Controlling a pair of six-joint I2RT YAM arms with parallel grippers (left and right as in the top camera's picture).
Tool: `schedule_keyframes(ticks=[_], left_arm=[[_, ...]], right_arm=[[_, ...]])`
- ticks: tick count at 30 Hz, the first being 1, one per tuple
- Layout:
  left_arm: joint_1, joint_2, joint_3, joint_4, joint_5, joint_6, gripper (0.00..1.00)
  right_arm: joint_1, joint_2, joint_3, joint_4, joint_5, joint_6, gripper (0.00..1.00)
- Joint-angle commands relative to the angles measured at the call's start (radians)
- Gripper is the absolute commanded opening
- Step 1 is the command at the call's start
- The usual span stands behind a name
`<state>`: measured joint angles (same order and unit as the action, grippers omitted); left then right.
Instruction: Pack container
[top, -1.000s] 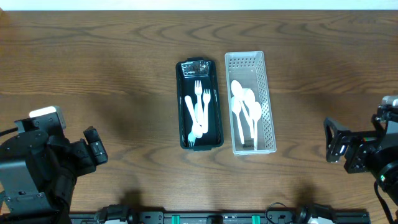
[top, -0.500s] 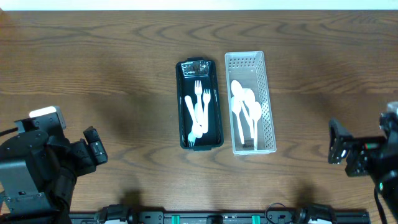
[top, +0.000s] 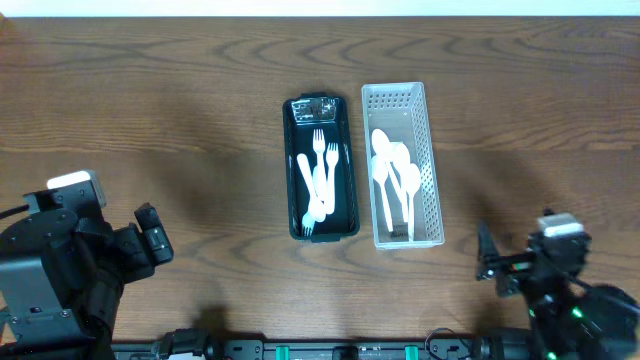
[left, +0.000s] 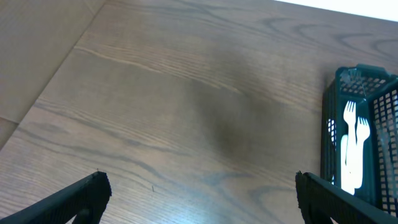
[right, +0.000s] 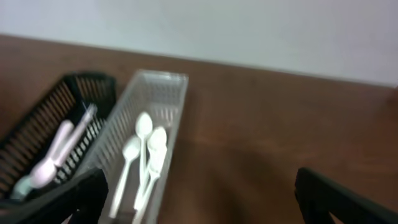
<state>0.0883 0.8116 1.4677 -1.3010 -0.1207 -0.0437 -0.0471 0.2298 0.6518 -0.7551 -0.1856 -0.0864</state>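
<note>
Hovering open and empty, the left claw (top: 150, 240) and right claw (top: 488, 265) are sitting at the table's (top: 180, 100) near corners, well apart from the central black basket (top: 295, 225) of forks (top: 320, 180) and white basket (top: 433, 200) of spoons (top: 392, 175), so packing is looking finished, with only parking left.
</note>
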Motion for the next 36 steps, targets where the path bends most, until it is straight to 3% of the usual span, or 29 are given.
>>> schedule_keyframes(ticks=[1,9,17,36], left_arm=[[0.001,0.000,0.005,-0.001,-0.015,0.018,0.98],[0.001,0.000,0.005,-0.001,-0.015,0.018,0.98],[0.001,0.000,0.005,-0.001,-0.015,0.018,0.98],[0.001,0.000,0.005,-0.001,-0.015,0.018,0.98]], right_arm=[[0.010,-0.059,-0.142,0.059,0.010,0.042,0.99],[0.010,-0.228,-0.389,0.188,0.010,0.041,0.99],[0.011,-0.224,-0.499,0.246,0.010,0.041,0.99],[0.011,-0.224,-0.512,0.248,0.010,0.041,0.99]])
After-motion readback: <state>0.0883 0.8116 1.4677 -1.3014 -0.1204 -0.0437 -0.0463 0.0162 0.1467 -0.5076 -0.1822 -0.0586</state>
